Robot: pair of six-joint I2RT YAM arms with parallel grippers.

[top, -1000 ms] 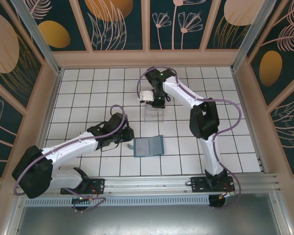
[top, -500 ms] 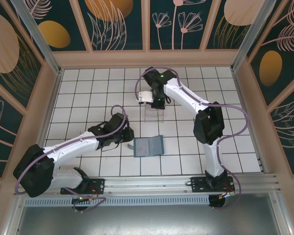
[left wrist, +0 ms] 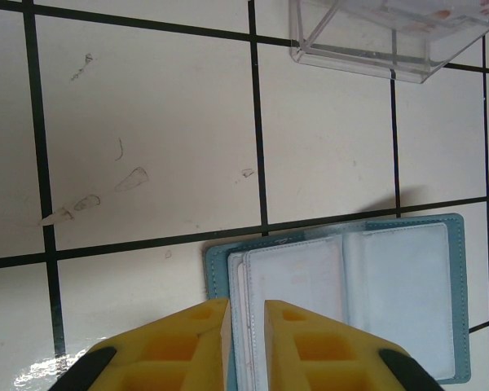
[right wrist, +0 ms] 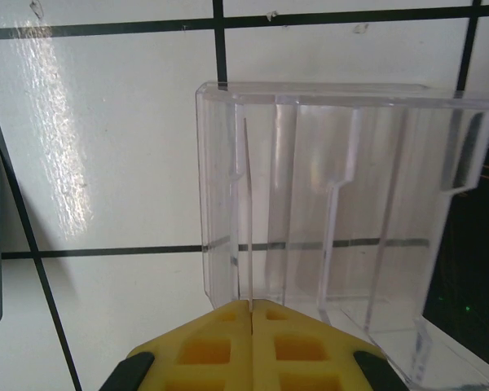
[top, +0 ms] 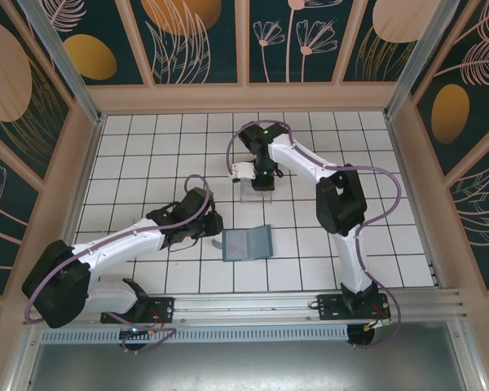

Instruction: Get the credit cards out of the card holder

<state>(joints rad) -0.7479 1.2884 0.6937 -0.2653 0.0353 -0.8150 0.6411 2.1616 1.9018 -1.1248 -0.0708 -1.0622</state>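
Now right hand (right wrist: 251, 303) clamps pale credit card (top: 243, 170) at clear tray (right wrist: 375, 204); left hand (left wrist: 243, 303), narrowly parted, over card holder (left wrist: 407, 277).

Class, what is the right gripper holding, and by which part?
The right gripper pinches a thin pale card by its near end, edge-on at the clear tray.

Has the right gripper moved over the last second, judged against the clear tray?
Yes. In the top view the right gripper, shut on the pale card, has shifted toward the table's near edge, closing on the clear tray, which has stayed put.
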